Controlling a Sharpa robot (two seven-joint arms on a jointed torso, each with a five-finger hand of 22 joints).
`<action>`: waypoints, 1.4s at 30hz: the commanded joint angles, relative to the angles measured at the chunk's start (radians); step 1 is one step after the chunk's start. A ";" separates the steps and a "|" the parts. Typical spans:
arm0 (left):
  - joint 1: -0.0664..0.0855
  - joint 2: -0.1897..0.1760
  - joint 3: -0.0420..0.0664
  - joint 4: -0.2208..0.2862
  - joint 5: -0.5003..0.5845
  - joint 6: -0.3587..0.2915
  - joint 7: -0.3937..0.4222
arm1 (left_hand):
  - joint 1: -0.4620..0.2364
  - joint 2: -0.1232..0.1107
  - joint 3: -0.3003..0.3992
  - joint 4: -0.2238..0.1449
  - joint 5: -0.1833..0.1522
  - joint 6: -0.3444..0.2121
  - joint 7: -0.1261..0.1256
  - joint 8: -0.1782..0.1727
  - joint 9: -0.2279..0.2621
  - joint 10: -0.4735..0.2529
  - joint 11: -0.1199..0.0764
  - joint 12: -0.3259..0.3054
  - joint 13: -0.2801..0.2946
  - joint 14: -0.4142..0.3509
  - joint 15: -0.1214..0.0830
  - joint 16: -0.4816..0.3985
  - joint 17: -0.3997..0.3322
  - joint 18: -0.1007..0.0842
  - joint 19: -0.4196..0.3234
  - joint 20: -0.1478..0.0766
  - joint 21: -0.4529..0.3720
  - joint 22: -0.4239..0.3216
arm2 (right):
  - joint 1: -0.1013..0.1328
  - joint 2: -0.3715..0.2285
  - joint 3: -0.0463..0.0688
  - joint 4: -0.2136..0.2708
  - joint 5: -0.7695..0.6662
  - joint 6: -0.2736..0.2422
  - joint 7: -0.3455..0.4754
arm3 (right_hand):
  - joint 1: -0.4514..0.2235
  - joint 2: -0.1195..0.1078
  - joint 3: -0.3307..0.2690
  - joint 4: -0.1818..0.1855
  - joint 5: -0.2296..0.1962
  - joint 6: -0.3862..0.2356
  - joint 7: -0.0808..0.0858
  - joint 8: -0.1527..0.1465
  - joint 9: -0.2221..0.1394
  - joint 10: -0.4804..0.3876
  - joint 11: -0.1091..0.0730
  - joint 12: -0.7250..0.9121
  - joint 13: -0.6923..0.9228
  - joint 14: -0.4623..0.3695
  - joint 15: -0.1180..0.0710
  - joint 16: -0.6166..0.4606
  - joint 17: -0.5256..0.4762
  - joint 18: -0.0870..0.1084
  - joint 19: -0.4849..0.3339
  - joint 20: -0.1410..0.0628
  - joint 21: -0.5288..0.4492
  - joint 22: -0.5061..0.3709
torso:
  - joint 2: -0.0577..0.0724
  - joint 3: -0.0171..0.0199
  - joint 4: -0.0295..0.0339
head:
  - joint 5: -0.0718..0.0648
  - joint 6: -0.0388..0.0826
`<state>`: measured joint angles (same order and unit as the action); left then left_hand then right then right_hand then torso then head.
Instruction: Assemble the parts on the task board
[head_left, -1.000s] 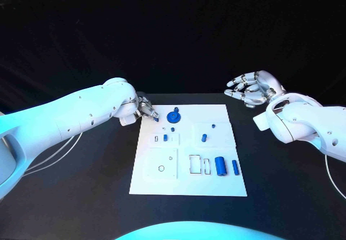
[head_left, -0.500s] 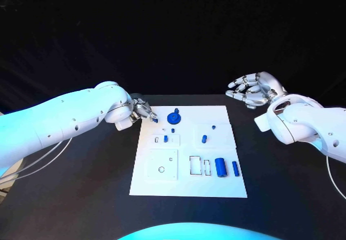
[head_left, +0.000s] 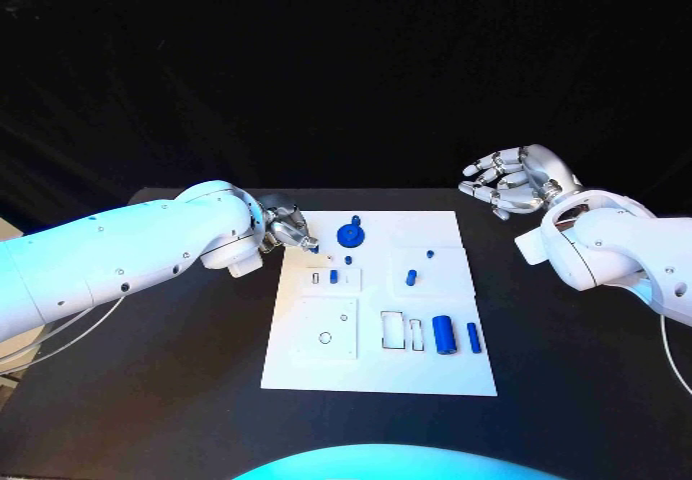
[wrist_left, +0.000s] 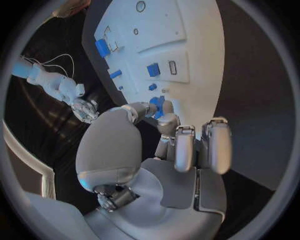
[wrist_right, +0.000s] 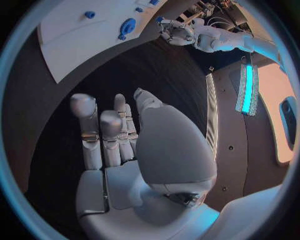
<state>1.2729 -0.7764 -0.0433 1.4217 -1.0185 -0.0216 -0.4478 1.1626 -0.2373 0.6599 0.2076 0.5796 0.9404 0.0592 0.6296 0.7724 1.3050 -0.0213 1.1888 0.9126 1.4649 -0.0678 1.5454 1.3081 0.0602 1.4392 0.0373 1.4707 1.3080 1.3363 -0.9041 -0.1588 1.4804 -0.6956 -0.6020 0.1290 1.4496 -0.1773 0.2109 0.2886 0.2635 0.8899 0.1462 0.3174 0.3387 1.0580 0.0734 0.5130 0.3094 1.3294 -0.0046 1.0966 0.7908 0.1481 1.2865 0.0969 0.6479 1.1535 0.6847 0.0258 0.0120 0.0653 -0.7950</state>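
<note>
Lying nearest on the white task board (head_left: 378, 372), at about four o'clock, a blue cylinder (head_left: 443, 334) and thinner blue pin (head_left: 473, 337) point near-to-far; they look rigid, light and smooth, best pinched mid-length. Farther off, at eleven o'clock, the left hand (head_left: 284, 227) pinches a small blue part (wrist_left: 155, 105). The right hand (head_left: 515, 180) hovers empty, fingers partly curled, beyond the board's one o'clock corner.

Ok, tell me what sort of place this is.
Probably a robotics lab or test bench. A white task board with small blue parts lies on a black table against a dark backdrop, with the left hand and right hand working over it.
</note>
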 joint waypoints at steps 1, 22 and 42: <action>-0.006 -0.013 0.000 0.033 -0.076 -0.069 0.030 | -0.007 0.003 0.225 -0.230 0.007 0.009 -0.002 0.000 0.002 0.010 0.001 0.006 0.003 0.093 -0.008 0.005 0.213 -0.014 0.007 0.000 0.005 0.082 | -0.001 -0.001 0.000 -0.002 0.032 -0.007 0.032 | -0.007 -0.018 0.030 -0.001 -0.001 -0.002 0.015 0.005 -0.005 0.007 0.009 -0.040 -0.035 -0.120 0.013 -0.153 -0.163 0.033 -0.104 0.011 -0.245 -0.121 | 0.001 -0.0001 -0.0003 | 0.003 -0.002; -0.025 -0.035 -0.028 0.074 -0.105 -0.039 0.001 | -0.009 0.001 0.227 -0.232 0.010 0.013 -0.003 -0.001 0.002 0.015 0.000 0.010 0.011 0.093 -0.009 0.006 0.216 -0.015 0.010 -0.001 0.008 0.086 | -0.001 0.011 -0.003 -0.028 0.200 0.004 0.100 | -0.072 -0.033 0.133 -0.006 0.060 -0.008 0.067 -0.079 -0.048 0.006 0.075 -0.287 -0.247 -0.270 0.100 -0.749 -0.466 0.035 -0.223 0.108 -0.586 -0.664 | 0.001 0.0018 -0.0028 | 0.007 -0.011; -0.041 -0.034 -0.035 0.075 -0.110 -0.011 0.004 | -0.010 0.000 0.227 -0.232 0.010 0.015 -0.004 -0.002 0.002 0.016 -0.001 0.010 0.012 0.094 -0.009 0.006 0.218 -0.015 0.011 -0.001 0.008 0.087 | -0.001 0.014 -0.004 -0.031 0.208 0.019 0.105 | -0.079 -0.030 0.144 -0.007 0.065 0.013 0.066 -0.096 -0.050 0.035 0.074 -0.324 -0.246 -0.229 0.101 -0.812 -0.500 0.037 -0.204 0.108 -0.583 -0.772 | 0.001 0.0008 -0.0024 | 0.007 -0.018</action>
<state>1.2326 -0.8125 -0.0785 1.4946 -1.1212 -0.0573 -0.4478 1.1508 -0.2491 0.6609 0.2066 0.5838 0.9474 0.0557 0.6271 0.7727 1.3119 -0.0209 1.1966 0.9247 1.4649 -0.0676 1.5451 1.3077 0.0604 1.4422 0.0377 1.4745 1.3077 1.3355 -0.8909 -0.1627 1.4491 -0.4908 -0.6017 0.2162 1.3788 -0.2052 0.3480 0.2798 0.3236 0.8956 0.2124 0.2261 0.2893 1.0867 0.1485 0.1918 0.0640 1.0953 0.0962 0.2874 0.2919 0.1702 1.0754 0.2022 0.0659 0.3825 0.6859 0.0267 0.0087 0.0734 -0.8117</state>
